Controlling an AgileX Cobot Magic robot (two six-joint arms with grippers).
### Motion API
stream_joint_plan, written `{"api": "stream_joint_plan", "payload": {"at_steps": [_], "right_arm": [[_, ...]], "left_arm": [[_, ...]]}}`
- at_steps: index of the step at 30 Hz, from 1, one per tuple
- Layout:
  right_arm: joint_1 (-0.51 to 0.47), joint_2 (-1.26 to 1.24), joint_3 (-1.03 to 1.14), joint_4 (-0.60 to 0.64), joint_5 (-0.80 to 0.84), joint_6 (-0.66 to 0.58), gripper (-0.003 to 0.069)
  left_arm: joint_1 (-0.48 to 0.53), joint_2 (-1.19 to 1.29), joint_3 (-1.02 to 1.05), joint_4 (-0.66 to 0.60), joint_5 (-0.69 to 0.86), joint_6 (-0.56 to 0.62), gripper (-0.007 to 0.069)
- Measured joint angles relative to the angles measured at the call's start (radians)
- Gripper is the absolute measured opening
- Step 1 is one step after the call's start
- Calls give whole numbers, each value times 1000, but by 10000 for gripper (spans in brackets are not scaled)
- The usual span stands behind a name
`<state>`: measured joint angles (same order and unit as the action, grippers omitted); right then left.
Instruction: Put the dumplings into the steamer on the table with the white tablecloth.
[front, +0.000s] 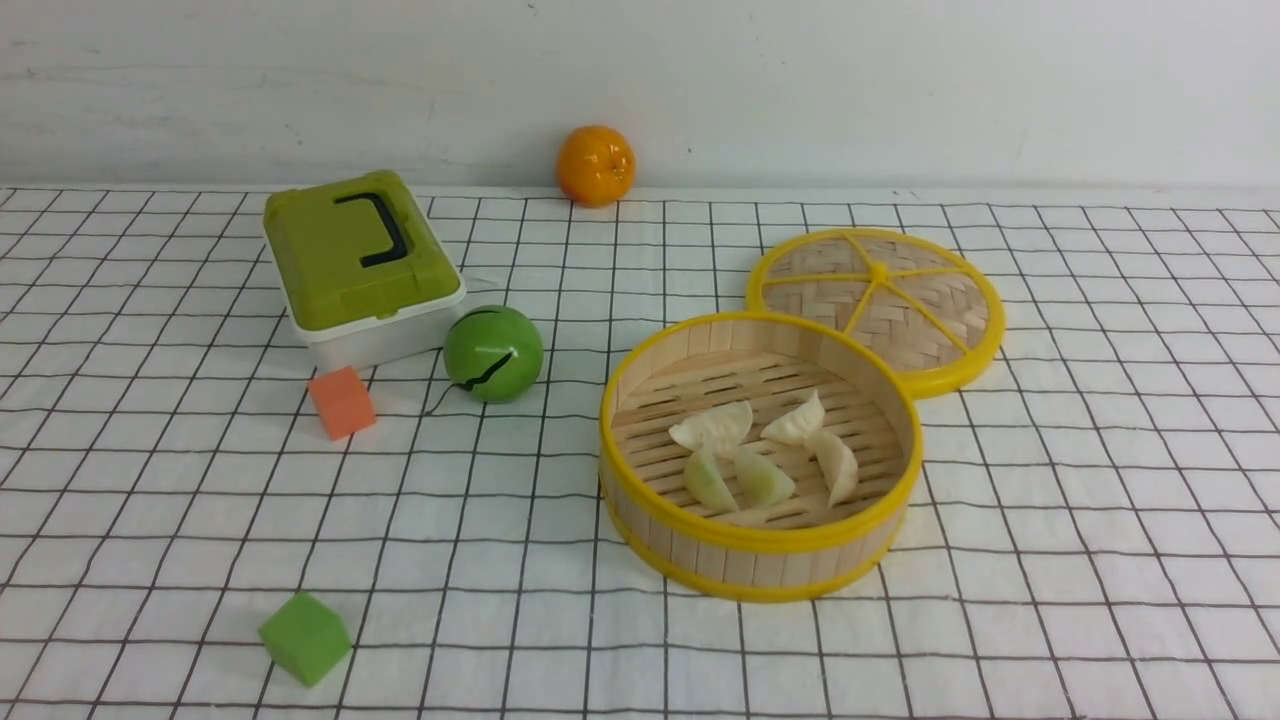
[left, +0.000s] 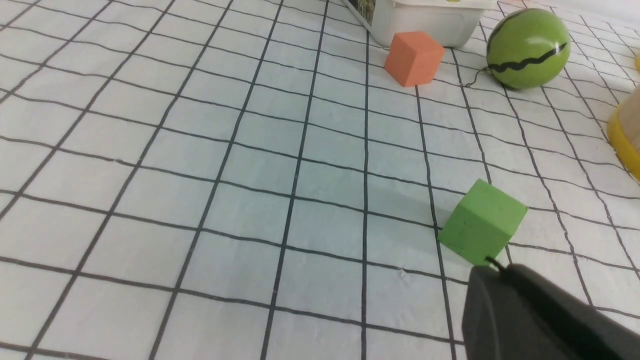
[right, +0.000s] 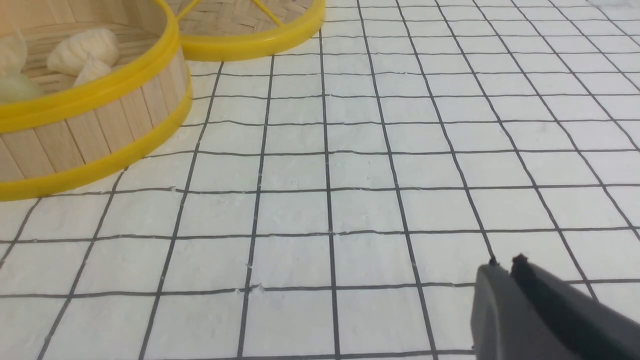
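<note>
- Left gripper (left: 494, 265): you have its jaws clenched, empty, close to the green cube (front: 305, 638) at the near left of the scene.
- Right gripper (right: 506, 261): its fingertips lie close together over the white tablecloth (right: 370, 210), with nothing between them; you cannot tell whether they meet.
- Bamboo steamer (front: 760, 566): it stands uncovered right of centre on the table, apart from both grippers, farther out than the right one and toward the left of it.
- Dumplings: all five lie inside on the slatted floor, three cream-white (front: 714, 427) (front: 796, 420) (front: 836, 466) and two pale green (front: 709, 481) (front: 763, 478), well apart from either gripper.
- Step in hand: the placing appears complete, and you seem to be at rest with both arms clear of the basket.
- Next move: none appears needed beyond holding both arms away; the task does not ask you to fit the woven lid (front: 925, 300), just beyond the steamer to the far right.
</note>
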<state>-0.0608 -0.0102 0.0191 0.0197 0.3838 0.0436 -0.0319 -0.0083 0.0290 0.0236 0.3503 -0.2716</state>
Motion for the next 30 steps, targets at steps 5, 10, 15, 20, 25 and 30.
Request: {"api": "stream_joint_plan", "payload": {"at_steps": [5,10,15,20,25,30], "right_arm": [[0,0,0,0,0,0,38],[0,0,0,0,0,0,41],[0,0,0,0,0,0,46],[0,0,0,0,0,0,51],[0,0,0,0,0,0,55],[0,0,0,0,0,0,62]], "left_arm": [[0,0,0,0,0,0,-12],[0,0,0,0,0,0,-12],[0,0,0,-1,0,0,-12],[0,0,0,-1,0,0,-12],[0,0,0,-1,0,0,-12],[0,0,0,-1,0,0,-12]]}}
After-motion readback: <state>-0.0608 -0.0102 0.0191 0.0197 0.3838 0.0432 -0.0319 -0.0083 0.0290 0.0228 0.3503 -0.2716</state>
